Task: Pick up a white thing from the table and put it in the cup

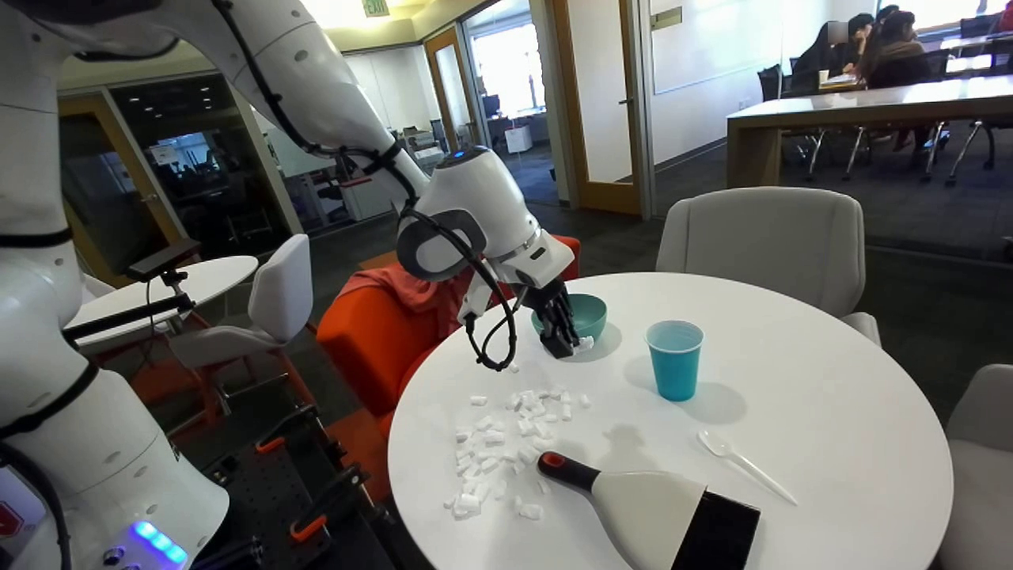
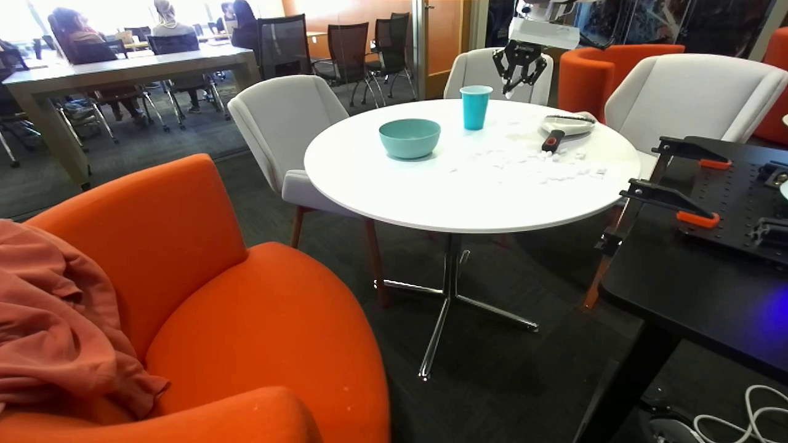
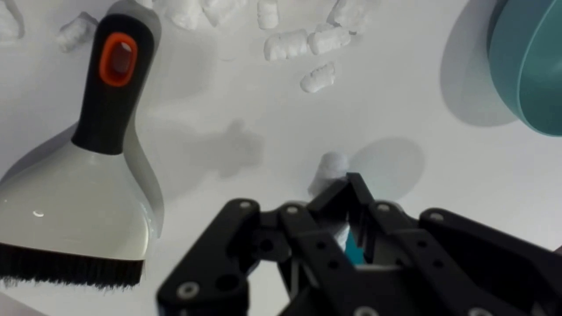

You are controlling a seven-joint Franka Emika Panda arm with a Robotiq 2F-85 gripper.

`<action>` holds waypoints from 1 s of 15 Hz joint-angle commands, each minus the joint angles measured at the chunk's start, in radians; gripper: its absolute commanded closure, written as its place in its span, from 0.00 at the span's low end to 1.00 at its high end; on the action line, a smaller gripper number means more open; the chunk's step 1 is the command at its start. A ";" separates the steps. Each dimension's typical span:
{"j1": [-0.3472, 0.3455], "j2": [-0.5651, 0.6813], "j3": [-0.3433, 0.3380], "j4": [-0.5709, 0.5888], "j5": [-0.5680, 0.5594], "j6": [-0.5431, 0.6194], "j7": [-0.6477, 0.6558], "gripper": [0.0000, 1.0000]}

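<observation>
My gripper (image 1: 571, 345) is in the air above the white table (image 1: 823, 380). Its fingertips meet in the wrist view (image 3: 349, 177), with a small white scrap (image 3: 332, 163) pinched at the tips. This scrap also shows at the fingertips in both exterior views (image 1: 584, 344) (image 2: 508, 94). The light-blue cup (image 1: 677, 364) stands upright on the table. In an exterior view the gripper (image 2: 519, 86) is up and right of the cup (image 2: 475, 111). In the wrist view a bit of the cup (image 3: 353, 251) shows between the fingers; the rest is hidden.
A teal bowl (image 2: 409, 139) stands on the table. Many loose white scraps (image 1: 487, 455) lie spread near a whitish dustpan-like tool (image 1: 645, 507) with a black handle and bristles. A white plastic spoon (image 1: 748, 467) lies near the cup. Chairs (image 1: 760, 237) surround the table.
</observation>
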 commanded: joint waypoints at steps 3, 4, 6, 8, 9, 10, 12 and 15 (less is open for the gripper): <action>-0.068 0.033 0.052 0.076 0.067 0.021 0.021 0.99; -0.112 0.039 0.092 0.107 0.097 0.010 0.012 0.99; -0.175 0.061 0.150 0.167 0.140 0.009 0.002 0.99; -0.206 0.089 0.168 0.226 0.155 0.017 0.012 0.99; -0.206 0.100 0.158 0.253 0.152 0.003 0.026 0.99; -0.200 0.113 0.143 0.275 0.146 0.000 0.037 0.99; -0.204 0.150 0.139 0.333 0.141 -0.020 0.051 0.99; -0.190 0.213 0.128 0.416 0.181 -0.038 0.037 0.99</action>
